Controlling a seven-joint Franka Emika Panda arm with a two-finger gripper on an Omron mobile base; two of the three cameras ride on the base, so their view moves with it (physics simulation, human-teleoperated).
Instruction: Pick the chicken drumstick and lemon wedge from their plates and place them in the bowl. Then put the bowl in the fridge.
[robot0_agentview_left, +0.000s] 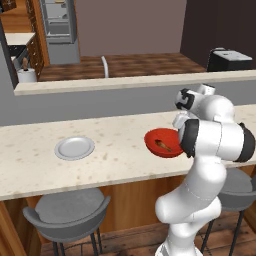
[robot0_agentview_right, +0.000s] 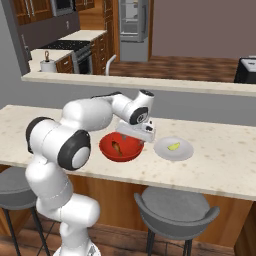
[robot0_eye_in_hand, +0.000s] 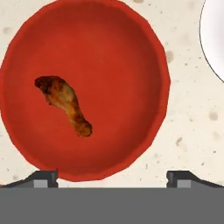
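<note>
Holds nothing, end effector (robot0_eye_in_hand: 112, 177) spread wide above glossy red round bowl (robot0_eye_in_hand: 131, 48). Rests inside, brown roasted chicken drumstick (robot0_eye_in_hand: 64, 103). Lies on small grey plate (robot0_agentview_right: 185, 153) beside it, yellow lemon wedge (robot0_agentview_right: 173, 146).

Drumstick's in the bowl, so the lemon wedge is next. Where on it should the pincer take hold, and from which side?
Probably from straight above, closing across the narrow width of the lemon wedge at its middle. It lies flat and low on the plate, a small crescent, so a side approach would likely meet the raised rim. The pincer hangs open above the red bowl, beside that plate.
</note>
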